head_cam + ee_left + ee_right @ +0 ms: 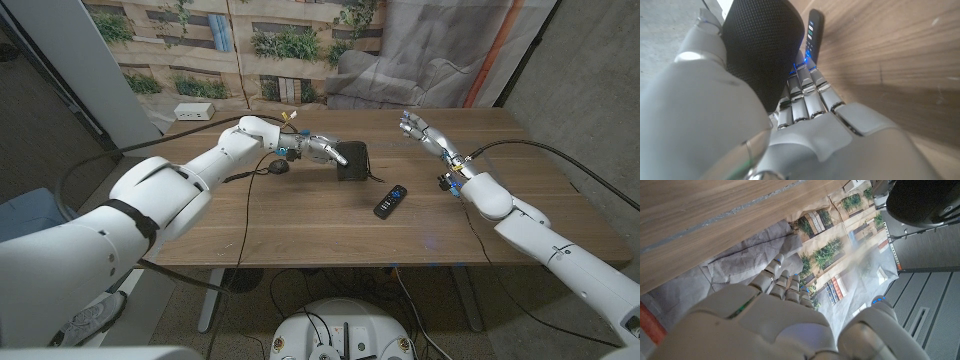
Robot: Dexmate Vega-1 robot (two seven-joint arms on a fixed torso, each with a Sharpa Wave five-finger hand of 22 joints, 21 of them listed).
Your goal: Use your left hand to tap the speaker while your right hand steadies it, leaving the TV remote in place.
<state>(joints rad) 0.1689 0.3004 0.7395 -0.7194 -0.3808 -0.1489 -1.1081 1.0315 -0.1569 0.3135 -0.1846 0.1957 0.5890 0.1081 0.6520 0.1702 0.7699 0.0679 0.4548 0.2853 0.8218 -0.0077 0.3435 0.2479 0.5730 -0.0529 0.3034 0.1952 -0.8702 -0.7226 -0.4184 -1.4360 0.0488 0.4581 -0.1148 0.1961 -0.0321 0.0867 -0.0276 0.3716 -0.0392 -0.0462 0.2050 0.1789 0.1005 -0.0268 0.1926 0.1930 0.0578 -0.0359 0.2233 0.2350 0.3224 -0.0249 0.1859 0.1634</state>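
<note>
The black mesh-covered speaker (pixel 352 160) stands upright near the middle of the wooden table (pixel 300 215). My left hand (pixel 322 150) reaches to it from the left, and its fingers (pixel 805 95) are closed against the speaker's (pixel 765 45) side, gripping it. The black TV remote (pixel 390 201) lies flat just right of and nearer than the speaker, untouched; it also shows in the left wrist view as the remote (pixel 813 27) beyond the fingertips. My right hand (pixel 422 131) hangs raised over the table's far right, well apart from the speaker, with its fingers (pixel 782 280) stretched out and holding nothing.
A white power strip (pixel 193 112) lies at the table's back left corner. A black cable with a small round puck (pixel 275 167) runs across the table left of the speaker. A grey cloth (pixel 375 78) and a printed backdrop stand behind the far edge.
</note>
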